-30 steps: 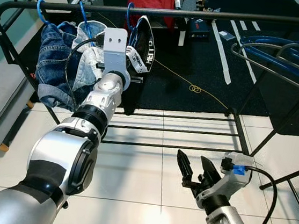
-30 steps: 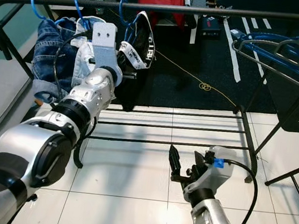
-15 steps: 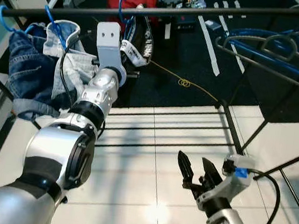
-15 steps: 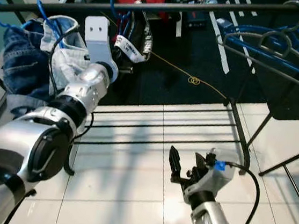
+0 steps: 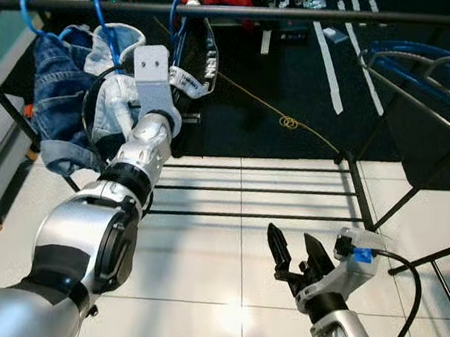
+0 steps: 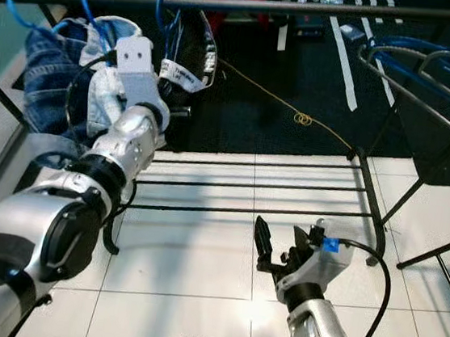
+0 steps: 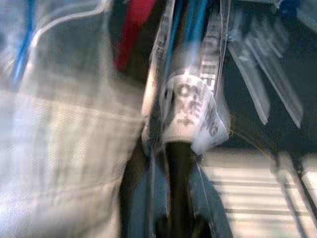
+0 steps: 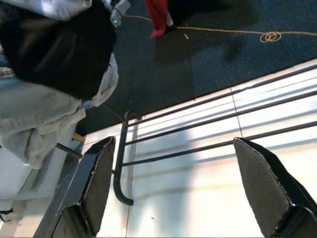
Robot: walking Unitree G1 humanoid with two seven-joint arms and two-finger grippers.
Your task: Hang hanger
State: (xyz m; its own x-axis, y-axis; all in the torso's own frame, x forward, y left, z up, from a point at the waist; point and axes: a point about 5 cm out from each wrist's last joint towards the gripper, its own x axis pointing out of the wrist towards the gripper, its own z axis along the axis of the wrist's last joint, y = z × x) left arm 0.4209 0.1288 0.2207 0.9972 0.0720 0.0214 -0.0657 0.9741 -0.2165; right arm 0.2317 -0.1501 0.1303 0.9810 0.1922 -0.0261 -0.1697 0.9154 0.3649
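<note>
Denim and pale cotton crowd your left gripper (image 7: 181, 218) up by the blue wire hanger (image 5: 177, 18) on the matte rail (image 5: 307, 15), grip unreadable, while your right gripper (image 5: 295, 254) hangs splayed, empty.

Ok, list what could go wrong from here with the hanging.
1. The left gripper sits pressed among the black garment, its white lettered strap and the pale jeans. Pulling back could snag the strap and drag the blue hanger hook off the rail.
2. The garments are bunched at one end of the rail, so a nudge may knock a neighbouring hanger loose.
3. The right gripper hangs open and low over the tiles, too far to help.
</note>
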